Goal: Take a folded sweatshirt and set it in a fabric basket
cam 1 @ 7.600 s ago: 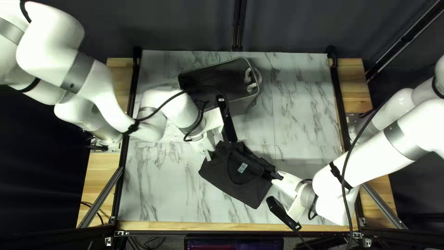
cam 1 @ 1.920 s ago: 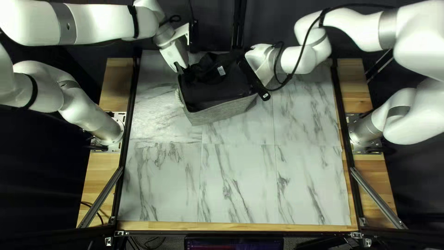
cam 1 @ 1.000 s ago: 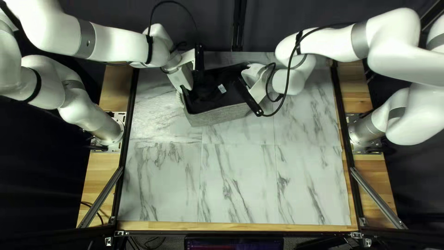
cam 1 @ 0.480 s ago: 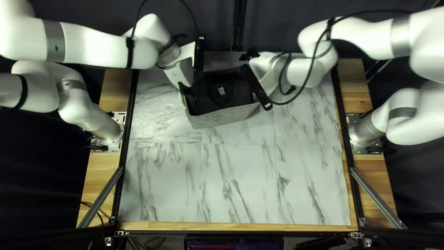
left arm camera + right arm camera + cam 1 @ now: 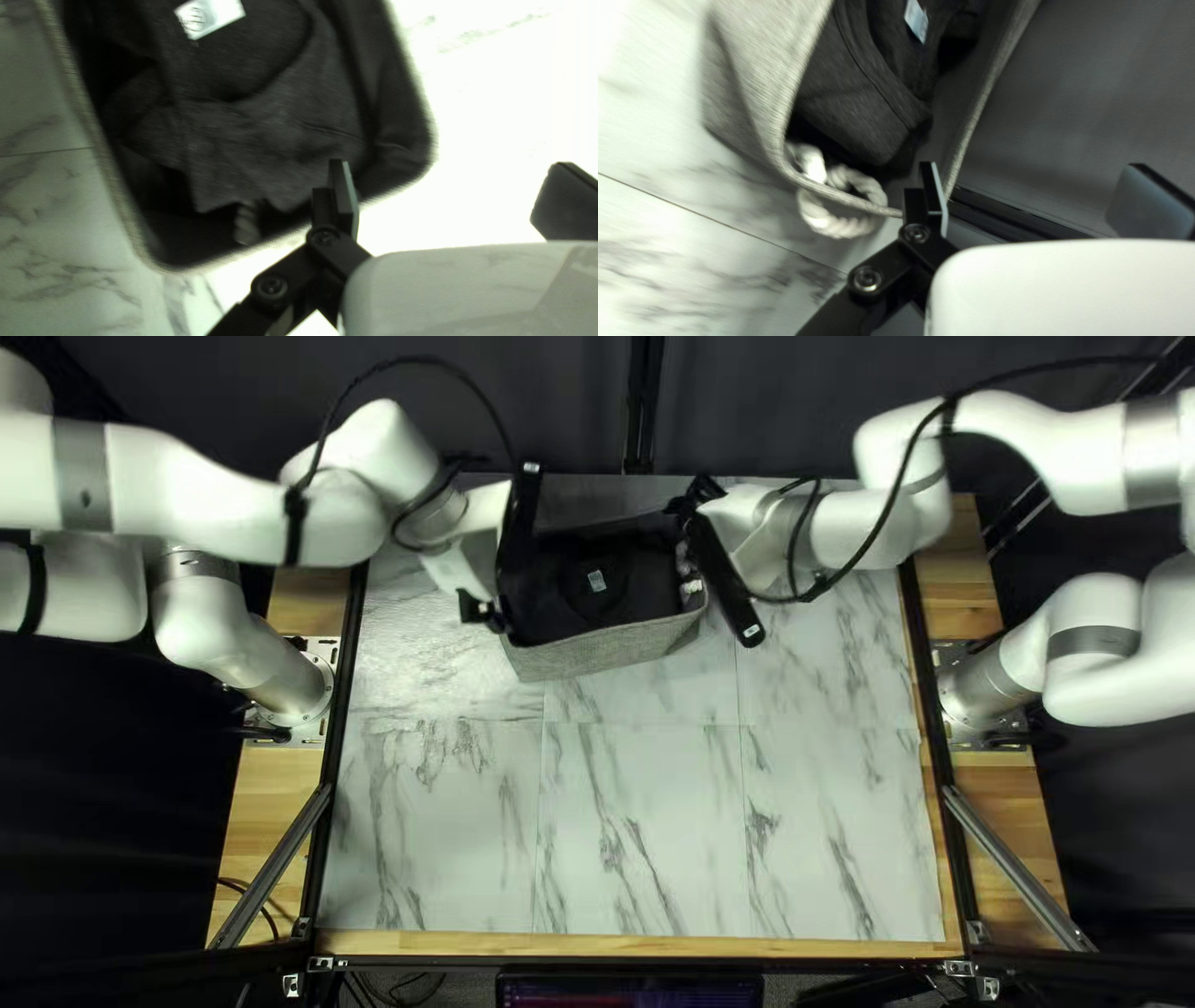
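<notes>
With twelve o'clock at the far edge in the top left view, the grey basket [image 5: 610, 651] sits on the table [image 5: 641, 821] between eleven and twelve o'clock from its centre, its long sides slanting roughly from half past eight to half past two. The dark sweatshirt [image 5: 261, 146] lies inside, folded and somewhat rumpled, below the basket's rim, with a pale label [image 5: 596, 581] facing up near its middle. At the basket's three o'clock end a white rope handle [image 5: 840, 214] loops through the wall; at the nine o'clock end a bit of darker rope [image 5: 246, 223] shows inside, beside the sweatshirt's edge.

The left gripper [image 5: 482, 610] is at about nine o'clock from the basket's middle. Its fingers stand wide apart and hold nothing; one overlaps the rim in its wrist view, and I cannot tell whether it touches.

The right gripper [image 5: 695, 498] is between one and two o'clock from the same middle. Its fingers are also spread wide with nothing gripped, one of them close to the basket's corner, contact unclear
</notes>
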Robot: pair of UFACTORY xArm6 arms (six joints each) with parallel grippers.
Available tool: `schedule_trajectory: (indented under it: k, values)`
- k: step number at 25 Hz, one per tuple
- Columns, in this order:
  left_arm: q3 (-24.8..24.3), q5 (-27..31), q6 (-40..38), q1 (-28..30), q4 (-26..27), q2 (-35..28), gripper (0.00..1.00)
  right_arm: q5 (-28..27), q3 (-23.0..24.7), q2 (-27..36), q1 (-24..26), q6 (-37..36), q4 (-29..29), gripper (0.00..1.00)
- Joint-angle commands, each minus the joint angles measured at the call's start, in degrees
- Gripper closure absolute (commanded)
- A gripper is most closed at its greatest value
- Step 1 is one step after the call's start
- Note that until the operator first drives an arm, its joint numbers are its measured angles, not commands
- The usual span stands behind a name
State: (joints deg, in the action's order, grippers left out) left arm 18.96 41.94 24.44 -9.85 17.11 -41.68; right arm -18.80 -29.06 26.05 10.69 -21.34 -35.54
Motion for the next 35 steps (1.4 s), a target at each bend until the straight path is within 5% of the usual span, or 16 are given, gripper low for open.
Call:
schedule_trajectory:
  k: [1,8,14,17,25,29,35]
  values:
    - [0.37,-0.99,-16.90,9.83,-10.29,0.59,0.00,-12.06,4.14,11.38,-10.56,-1.92,13.42,0.00]
    - [4.50,4.85,-31.67,19.92,-17.03,2.34,0.00,-23.31,3.48,14.30,-22.99,9.45,15.11,0.00]
    - [9.28,13.83,-38.29,24.18,-19.71,-0.40,0.00,-32.70,-1.91,16.37,-23.97,7.62,18.17,0.00]
    - [10.99,13.27,-43.76,28.65,-20.78,3.52,0.00,-34.45,-1.88,17.47,-21.89,4.92,20.74,0.00]
    - [14.29,10.47,-57.34,39.54,-24.79,10.89,0.00,-31.75,1.75,19.06,-5.91,-12.24,30.33,0.00]
    - [16.30,7.68,-60.34,40.87,-25.16,16.65,0.00,-31.25,3.48,19.85,-2.23,-15.01,32.42,0.00]
    - [14.91,6.14,-62.42,42.20,-26.17,16.13,0.00,-32.12,5.63,24.27,0.48,-13.63,32.33,0.00]
